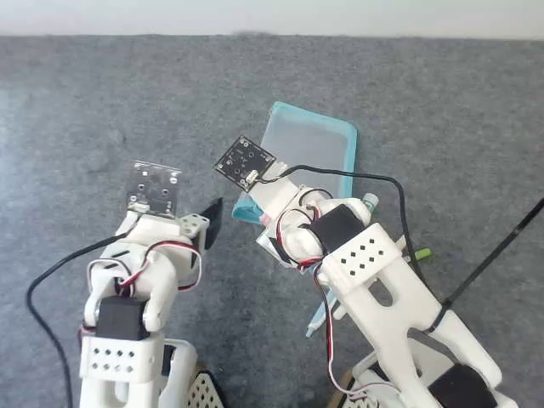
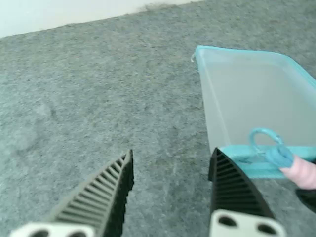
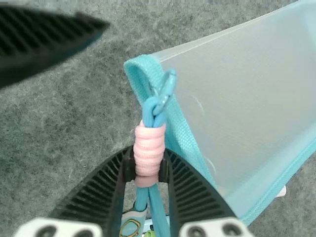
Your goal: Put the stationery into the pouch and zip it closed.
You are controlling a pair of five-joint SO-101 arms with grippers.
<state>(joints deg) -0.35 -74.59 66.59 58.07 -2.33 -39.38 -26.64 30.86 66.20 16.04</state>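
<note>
**Grippers at pouch (image 1: pixel 310 149)**

Left gripper (image 2: pixel 173 152): jaws wide apart, empty, at 8 o'clock from pouch.
Right gripper (image 3: pixel 147 158): clamped on pink bead (image 3: pixel 147 145) of zip cord (image 3: pixel 154 111).
Pouch: teal-edged, flat on grey mat (image 1: pixel 102 102), at 12 o'clock from right gripper.

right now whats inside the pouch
The pouch is translucent, and no shape shows through its wall; it looks flat and empty, though I can't be sure. The right arm covers its near end, where the right gripper pinches the pink zipper pull.
</note>
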